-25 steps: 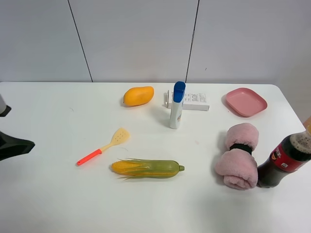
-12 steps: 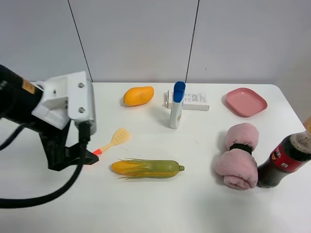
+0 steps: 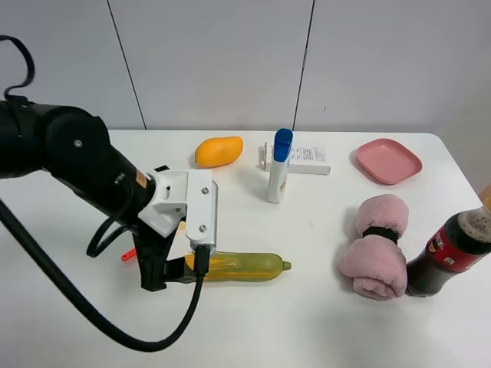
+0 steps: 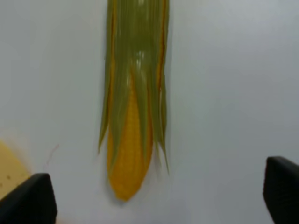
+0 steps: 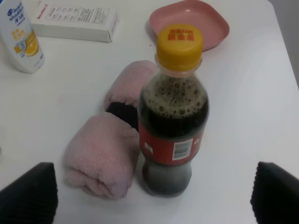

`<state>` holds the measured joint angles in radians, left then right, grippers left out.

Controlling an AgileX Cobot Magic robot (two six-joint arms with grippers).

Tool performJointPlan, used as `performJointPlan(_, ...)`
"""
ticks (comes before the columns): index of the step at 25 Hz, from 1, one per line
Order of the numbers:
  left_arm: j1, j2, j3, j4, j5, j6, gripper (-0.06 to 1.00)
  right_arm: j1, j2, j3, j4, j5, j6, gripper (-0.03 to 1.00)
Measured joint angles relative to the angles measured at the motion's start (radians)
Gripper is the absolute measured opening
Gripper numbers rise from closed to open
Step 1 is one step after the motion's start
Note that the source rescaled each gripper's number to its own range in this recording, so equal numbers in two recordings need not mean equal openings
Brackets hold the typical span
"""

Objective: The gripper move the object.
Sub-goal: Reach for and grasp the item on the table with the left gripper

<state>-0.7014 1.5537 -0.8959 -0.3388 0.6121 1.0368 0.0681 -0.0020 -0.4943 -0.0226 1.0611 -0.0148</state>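
**Left gripper poised open over the corn's yellow end**

The white table (image 3: 322,322) fills the scene and carries everything on it. The thick black left arm (image 3: 73,157) reaches in from the left of the high view, with a black cable (image 3: 92,322) looping below it. Its white blocky end piece points down at the front middle of the table.

The left gripper (image 4: 155,200) has its black fingers (image 4: 28,198) spread wide and grips nothing. In the wrist view the yellow tip of the corn (image 3: 242,266) sits in the gap between them, touching neither. The corn lies flat on the table in the front middle. Its kernel end is under the gripper, and its green husk and stub point toward the right of the high view.

The right gripper (image 5: 152,193) shows only in its own wrist view (the high camera does not catch it). Its two fingers are also far apart and hold nothing.

Ahead of it stands a cola bottle (image 5: 175,116) with a yellow cap, upright near the table's right edge. A rolled pink towel (image 3: 376,245) with a black band around its middle lies just beside the bottle.

Farther back on the right is a pink plate (image 3: 388,161). A white box (image 3: 307,159) lies flat at the back centre, and a white lotion bottle (image 3: 279,172) with a blue cap stands upright just in front of it. An orange-yellow mango (image 3: 219,151) rests to the left of these.

Of the spatula (image 3: 126,255), only the red handle end shows past the arm in the high view.
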Motion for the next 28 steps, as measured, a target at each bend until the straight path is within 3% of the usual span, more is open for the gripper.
performJointPlan(14, -0.048, 0.230, -0.172, 0.000, -0.058, 0.024, 0.80, 0.000, 0.000, 0.000, 0.000, 0.000, 0.000, 1.00)
performJointPlan(28, -0.088, 0.354, -0.176, 0.000, -0.092, 0.024, 0.80, 0.000, 0.000, 0.000, 0.000, 0.000, 0.000, 1.00)
